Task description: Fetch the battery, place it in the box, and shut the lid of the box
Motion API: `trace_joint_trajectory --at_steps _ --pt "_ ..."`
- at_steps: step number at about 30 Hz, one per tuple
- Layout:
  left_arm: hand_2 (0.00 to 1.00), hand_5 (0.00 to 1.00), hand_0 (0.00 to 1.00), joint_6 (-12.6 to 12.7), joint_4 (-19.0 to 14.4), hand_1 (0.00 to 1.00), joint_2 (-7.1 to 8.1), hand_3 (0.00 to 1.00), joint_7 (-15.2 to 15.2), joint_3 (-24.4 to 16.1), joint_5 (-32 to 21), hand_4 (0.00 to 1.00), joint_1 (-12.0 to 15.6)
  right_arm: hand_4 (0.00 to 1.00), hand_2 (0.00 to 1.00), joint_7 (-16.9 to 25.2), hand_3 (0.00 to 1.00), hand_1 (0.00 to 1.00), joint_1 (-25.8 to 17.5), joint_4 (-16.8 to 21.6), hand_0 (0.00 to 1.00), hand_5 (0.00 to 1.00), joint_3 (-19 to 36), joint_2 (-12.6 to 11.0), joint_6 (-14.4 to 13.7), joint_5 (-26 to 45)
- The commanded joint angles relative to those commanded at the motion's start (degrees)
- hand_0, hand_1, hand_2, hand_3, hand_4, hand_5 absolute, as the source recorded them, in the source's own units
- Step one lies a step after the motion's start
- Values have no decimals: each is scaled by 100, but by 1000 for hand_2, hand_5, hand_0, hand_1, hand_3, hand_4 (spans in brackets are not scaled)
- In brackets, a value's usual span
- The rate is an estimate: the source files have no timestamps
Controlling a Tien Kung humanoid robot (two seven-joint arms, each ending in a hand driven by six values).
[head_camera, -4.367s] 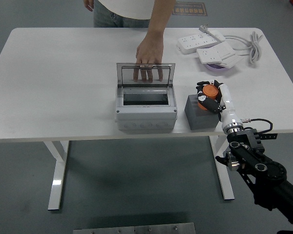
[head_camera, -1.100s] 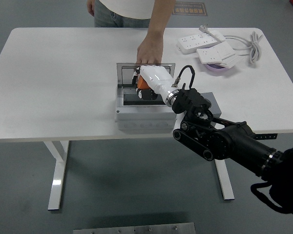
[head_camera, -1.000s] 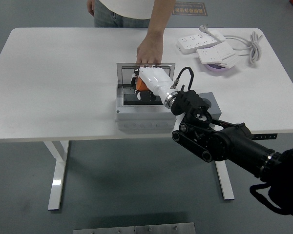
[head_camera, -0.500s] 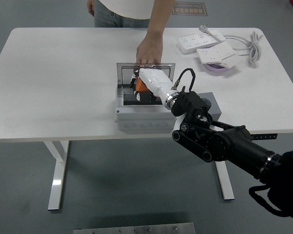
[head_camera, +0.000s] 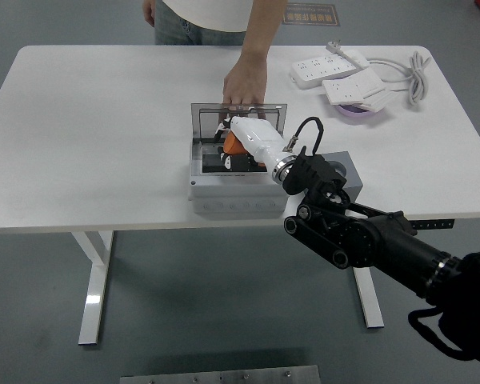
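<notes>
**Inspector A:** On the white desk (head_camera: 80, 128), left half: bare surface, no left arm in view. At centre stands the grey box (head_camera: 238, 186), its clear lid (head_camera: 208, 122) raised upright at the far side. A person at the far edge rests a hand (head_camera: 246, 82) on the lid's top, fingers behind the pane.

**Inspector B:** And the battery?

**Inspector A:** The orange battery (head_camera: 234, 145) sits over the box's opening, gripped by the right robot hand (head_camera: 242, 140). The white fingers are curled around it; only part of the orange shows beneath them. I cannot tell whether it touches the box floor.

**Inspector B:** To the right?

**Inspector A:** The black right arm (head_camera: 360, 236) comes in from the lower right, crossing a grey block (head_camera: 348, 170) just beside the box. At the far right: two power strips (head_camera: 336, 72), a purple bowl (head_camera: 354, 113) beneath one, and a coiled cable (head_camera: 416, 76).
</notes>
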Motion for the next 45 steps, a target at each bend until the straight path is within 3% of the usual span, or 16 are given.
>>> trace_joint_trajectory --at_steps 11,12,14,18,23,24,29,35,36,41,42,45 --pt "686 705 667 44 -3 759 -2 723 -39 -15 30 790 16 677 541 -11 620 530 1 69 478 257 -22 0 -30 -13" --pt "684 702 667 46 -3 758 -4 722 -43 -13 29 789 19 821 531 -24 612 537 2 94 480 408 -21 0 -23 -16" --pt "684 702 667 49 -2 758 -10 722 -47 -11 26 789 28 821 531 -53 612 537 3 177 480 408 -15 -20 11 -7" --pt "681 697 666 55 -3 757 -25 719 -55 0 7 787 59 834 530 -172 614 537 -6 513 496 425 64 -178 151 34" --pt "681 697 666 85 -8 757 -33 719 -63 9 -27 787 115 834 530 -414 614 537 19 1152 496 425 264 -544 435 102" --pt "680 696 665 90 -8 756 -35 718 -66 13 -35 788 120 832 522 -460 615 531 39 1276 449 435 309 -604 480 99" --pt "680 696 665 92 -2 756 -39 718 -88 20 -49 788 106 832 522 -549 615 531 161 1650 449 435 527 -766 557 153" --pt "681 693 665 99 1 756 -39 718 -102 4 -33 787 73 829 513 -526 603 512 347 1465 440 460 899 -845 647 341" --pt "680 686 665 99 0 757 -38 716 -102 2 -30 781 71 833 544 -525 613 530 363 1434 471 537 937 -850 669 371" --pt "680 686 665 87 -1 757 -36 716 -94 -11 -1 781 48 833 544 -485 613 530 416 1250 471 537 1071 -812 740 574" --pt "679 683 665 87 0 756 -35 715 -96 -13 3 781 42 984 737 -479 790 745 421 1218 838 998 1079 -798 745 600" --pt "679 683 665 95 -2 756 -35 715 -113 -23 28 781 19 984 737 -454 790 745 434 1111 838 998 1082 -748 740 663"
